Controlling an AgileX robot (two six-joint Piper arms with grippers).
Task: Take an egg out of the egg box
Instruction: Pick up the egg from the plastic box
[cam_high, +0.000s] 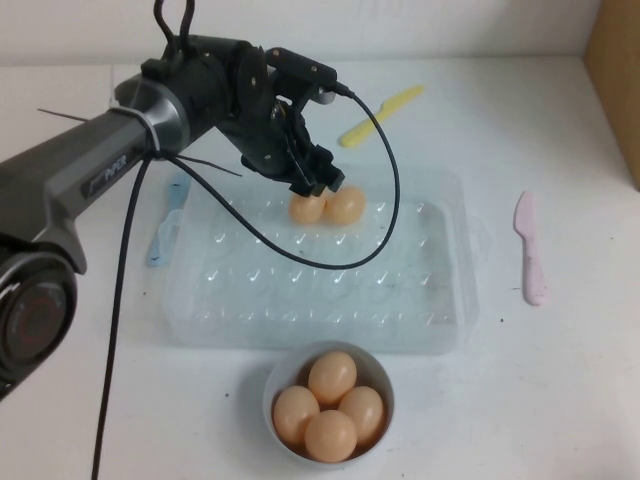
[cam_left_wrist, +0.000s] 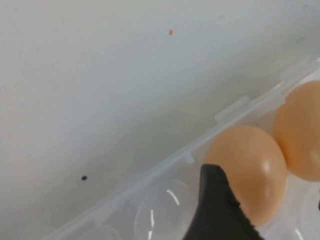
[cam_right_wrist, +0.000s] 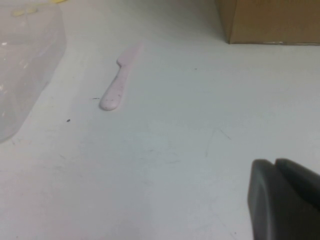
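Observation:
The clear plastic egg box (cam_high: 330, 290) lies mid-table. Two peach-tan eggs sit side by side in its far row: the left egg (cam_high: 306, 209) and the right egg (cam_high: 347, 205). My left gripper (cam_high: 318, 185) hangs just over them, tilted down. In the left wrist view it (cam_left_wrist: 265, 190) is open, with one black finger (cam_left_wrist: 216, 205) against the near egg (cam_left_wrist: 250, 167) and the other only just showing at the frame edge. The second egg (cam_left_wrist: 302, 132) lies beside it. My right gripper (cam_right_wrist: 280, 197) is shut and empty over bare table, out of the high view.
A pale round bowl (cam_high: 378, 365) with several eggs stands in front of the box. A pink plastic knife (cam_high: 529, 245) lies to the right, a yellow one (cam_high: 380, 115) behind, a blue tool (cam_high: 165, 225) to the left. A cardboard box (cam_high: 615, 70) stands at the far right.

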